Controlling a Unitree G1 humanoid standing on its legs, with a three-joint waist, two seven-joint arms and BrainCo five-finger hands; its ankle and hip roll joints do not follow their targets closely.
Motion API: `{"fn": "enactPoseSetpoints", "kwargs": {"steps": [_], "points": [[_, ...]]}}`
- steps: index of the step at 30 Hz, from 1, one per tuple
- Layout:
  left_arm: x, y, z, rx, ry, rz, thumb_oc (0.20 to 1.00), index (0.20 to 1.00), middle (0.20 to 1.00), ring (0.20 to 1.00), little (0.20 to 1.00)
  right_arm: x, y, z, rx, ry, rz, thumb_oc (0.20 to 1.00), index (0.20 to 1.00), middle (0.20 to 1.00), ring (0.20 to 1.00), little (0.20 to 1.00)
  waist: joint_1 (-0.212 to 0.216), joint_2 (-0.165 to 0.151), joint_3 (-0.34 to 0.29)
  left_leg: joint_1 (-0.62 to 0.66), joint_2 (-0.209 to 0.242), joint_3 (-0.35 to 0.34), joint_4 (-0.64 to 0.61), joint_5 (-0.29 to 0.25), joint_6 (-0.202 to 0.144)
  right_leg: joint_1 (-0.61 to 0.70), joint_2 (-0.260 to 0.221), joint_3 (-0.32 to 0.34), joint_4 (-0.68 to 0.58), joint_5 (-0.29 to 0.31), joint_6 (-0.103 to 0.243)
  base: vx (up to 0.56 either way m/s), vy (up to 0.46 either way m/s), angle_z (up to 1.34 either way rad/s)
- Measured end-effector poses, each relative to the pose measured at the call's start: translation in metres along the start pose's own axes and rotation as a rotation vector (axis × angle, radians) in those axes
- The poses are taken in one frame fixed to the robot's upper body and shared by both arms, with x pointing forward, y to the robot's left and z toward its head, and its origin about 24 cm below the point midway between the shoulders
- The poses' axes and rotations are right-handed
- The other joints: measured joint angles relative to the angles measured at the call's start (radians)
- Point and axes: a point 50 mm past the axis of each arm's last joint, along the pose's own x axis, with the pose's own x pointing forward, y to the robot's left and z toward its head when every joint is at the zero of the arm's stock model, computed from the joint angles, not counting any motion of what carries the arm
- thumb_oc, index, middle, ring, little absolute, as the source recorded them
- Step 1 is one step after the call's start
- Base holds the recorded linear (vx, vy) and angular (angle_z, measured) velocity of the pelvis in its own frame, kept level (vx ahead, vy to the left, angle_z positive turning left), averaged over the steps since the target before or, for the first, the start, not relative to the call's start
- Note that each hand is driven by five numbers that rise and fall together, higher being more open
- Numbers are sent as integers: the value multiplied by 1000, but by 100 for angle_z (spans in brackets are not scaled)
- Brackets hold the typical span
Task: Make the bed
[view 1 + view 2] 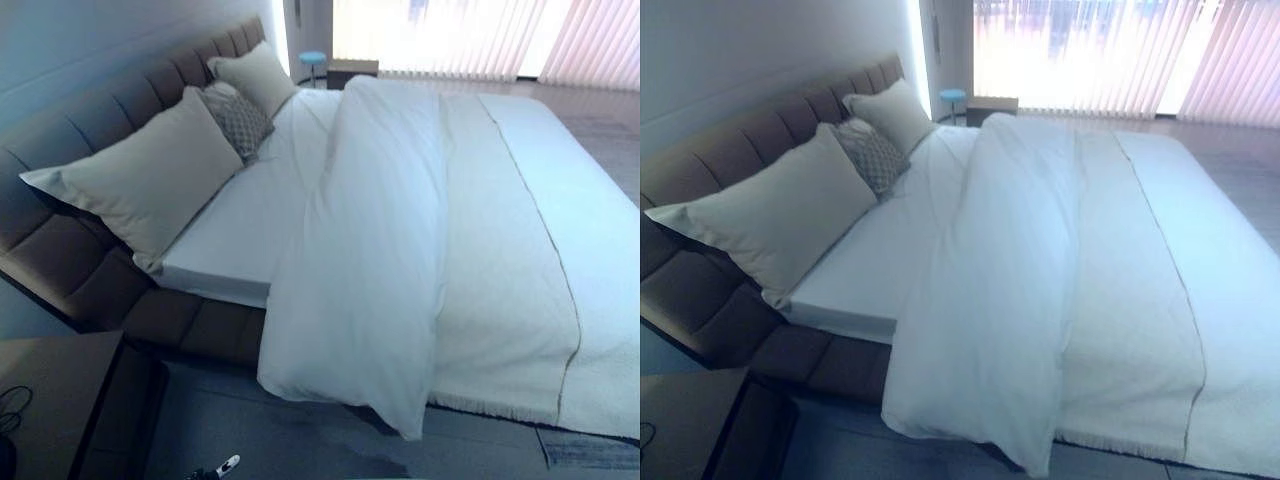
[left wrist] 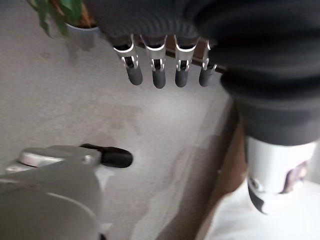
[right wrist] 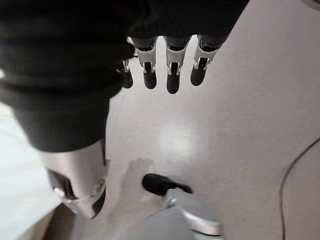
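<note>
My left hand (image 2: 165,70) and right hand (image 3: 165,70) hang with fingers straight, holding nothing, above the floor (image 2: 75,100). The white duvet (image 1: 390,250) lies bunched across the bed's width, its near corner overhanging the side; pillows (image 1: 150,180) lean on the headboard (image 1: 120,95).

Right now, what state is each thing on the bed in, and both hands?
White duvet: bunched in a ridge, corner hanging off the bed's side.
Large cream pillow: leaning on the headboard.
Grey patterned cushion: propped between pillows.
Left hand: open, empty.
Right hand: open, empty.
</note>
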Motion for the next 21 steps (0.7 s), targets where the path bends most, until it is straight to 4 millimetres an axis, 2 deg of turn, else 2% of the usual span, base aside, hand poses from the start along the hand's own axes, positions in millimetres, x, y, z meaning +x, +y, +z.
{"fn": "enactPoseSetpoints", "kwargs": {"steps": [2,3,5,6,8,9,10,12,13,14,15,16,18,19,21], "points": [[0,-4,5,1,-23,-11,1000,1000,1000,1000,1000,0,-1,14,68,-50,-1,1000,1000,1000,1000,1000,2,13,-5,-2,9,8,13,-3,-4,-4,4,15,18,-7,-9,-20,-49,-9],[0,-5,10,6,-42,-17,1000,1000,1000,1000,1000,0,-1,15,88,-60,0,1000,1000,1000,1000,1000,1,15,-3,-6,9,8,22,-5,-7,-10,3,17,29,-11,-13,-111,-27,-1],[-2,-17,33,1,-143,-55,1000,1000,1000,1000,1000,-2,-1,37,169,-149,7,1000,1000,1000,1000,1000,0,24,5,-42,17,0,75,-6,-17,-44,11,20,68,-23,-29,-108,-10,12],[-9,-31,66,11,-291,-114,1000,1000,1000,1000,1000,-7,-4,60,225,-255,14,1000,1000,1000,1000,1000,3,18,40,-99,5,1,145,-8,-35,-77,0,27,113,-36,-36,-24,16,27],[-24,-58,112,27,-475,-205,1000,1000,1000,1000,1000,-20,-15,105,293,-444,21,1000,1000,1000,1000,1000,6,28,67,-146,9,-3,170,-5,-46,-135,-3,35,162,-46,-56,34,47,12],[-29,-65,128,45,-527,-228,1000,1000,1000,1000,1000,-27,-20,127,325,-518,27,1000,1000,1000,1000,1000,4,36,80,-162,9,-1,168,-8,-49,-153,-3,33,183,-47,-57,82,64,-3],[-33,-68,137,51,-558,-243,1000,1000,1000,1000,1000,-33,-22,138,336,-563,35,1000,1000,1000,1000,1000,1,39,89,-171,8,0,168,-12,-50,-163,-3,34,191,-48,-58,53,55,-3],[-48,-74,173,85,-686,-273,1000,1000,1000,1000,1000,-55,-27,182,356,-723,62,1000,1000,1000,1000,1000,9,31,99,-215,-5,5,165,-14,-47,-225,-14,55,213,-46,-56,86,97,-16],[-53,-74,184,92,-719,-285,1000,1000,1000,1000,1000,-62,-28,195,354,-761,72,1000,1000,1000,1000,1000,8,29,104,-229,-8,3,172,-15,-48,-246,-15,61,215,-39,-51,99,101,-20],[-60,-76,198,94,-765,-301,1000,1000,1000,1000,1000,-71,-29,210,357,-814,89,1000,1000,1000,1000,1000,10,26,115,-230,-16,5,168,-6,-35,-256,-17,69,213,-27,-48,126,199,-23],[-72,-75,217,79,-832,-329,1000,1000,1000,1000,1000,-95,-24,237,368,-935,145,1000,1000,1000,1000,1000,11,15,130,-226,-19,1,138,24,8,-260,-17,81,195,4,-39,60,192,-26],[-75,-76,221,82,-850,-338,1000,1000,1000,1000,1000,-102,-23,243,367,-972,160,1000,1000,1000,1000,1000,9,11,132,-224,-20,6,133,33,21,-261,-17,86,188,8,-35,61,259,-22],[-95,-86,246,81,-938,-415,1000,1000,1000,1000,1000,-137,-9,278,384,-1115,262,1000,1000,1000,1000,1000,11,-13,147,-248,-39,39,123,45,40,-294,-37,107,165,30,-12,-1,257,-30],[-103,-88,253,76,-966,-435,1000,1000,1000,1000,1000,-147,-3,287,393,-1146,301,1000,1000,1000,1000,1000,11,-24,153,-269,-52,49,135,41,47,-321,-43,118,176,39,2,-16,230,-47],[-124,-96,277,78,-1046,-492,1000,1000,1000,1000,1000,-183,17,313,395,-1253,426,1000,1000,1000,1000,1000,13,-37,184,-308,-37,124,144,51,74,-379,-67,106,216,27,37,-52,166,-33]]}}
